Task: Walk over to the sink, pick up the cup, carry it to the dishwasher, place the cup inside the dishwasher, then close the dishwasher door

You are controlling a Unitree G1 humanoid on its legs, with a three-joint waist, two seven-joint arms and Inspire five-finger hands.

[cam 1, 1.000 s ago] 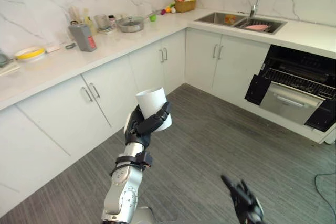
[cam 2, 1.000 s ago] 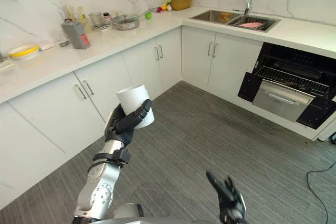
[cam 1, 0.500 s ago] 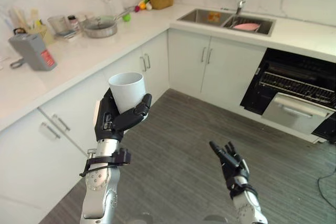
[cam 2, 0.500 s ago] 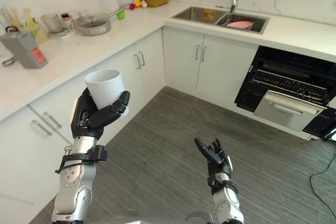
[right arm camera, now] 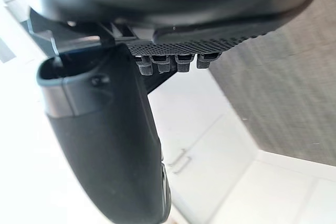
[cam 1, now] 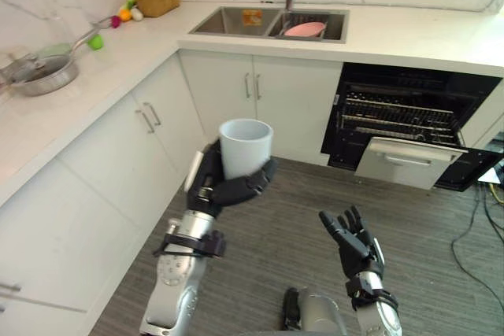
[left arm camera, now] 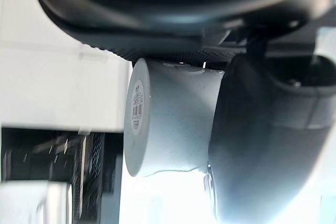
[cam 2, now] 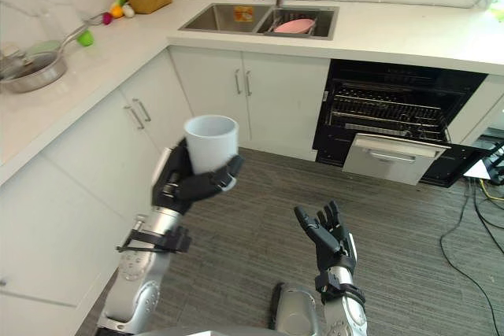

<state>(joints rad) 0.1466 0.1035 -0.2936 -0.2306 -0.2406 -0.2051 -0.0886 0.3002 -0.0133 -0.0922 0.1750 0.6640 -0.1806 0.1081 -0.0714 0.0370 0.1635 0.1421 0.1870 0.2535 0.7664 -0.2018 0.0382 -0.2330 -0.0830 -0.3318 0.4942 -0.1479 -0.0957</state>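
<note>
Left hand point(cam 1: 211, 185) is curled round the white cup point(cam 1: 245, 149), thumb and fingers wrapping its lower half, holding it upright and mouth-up in the air over the grey floor point(cam 1: 441, 257) in front of the white cabinets. Right hand point(cam 1: 352, 240) is raised and empty with fingers spread straight, palm up. Dishwasher point(cam 1: 398, 120) stands open under the bench point(cam 1: 409, 33), just beside the sink point(cam 1: 236, 20), well apart from the cup; a pink dish point(cam 1: 304, 29) lies in the sink.
</note>
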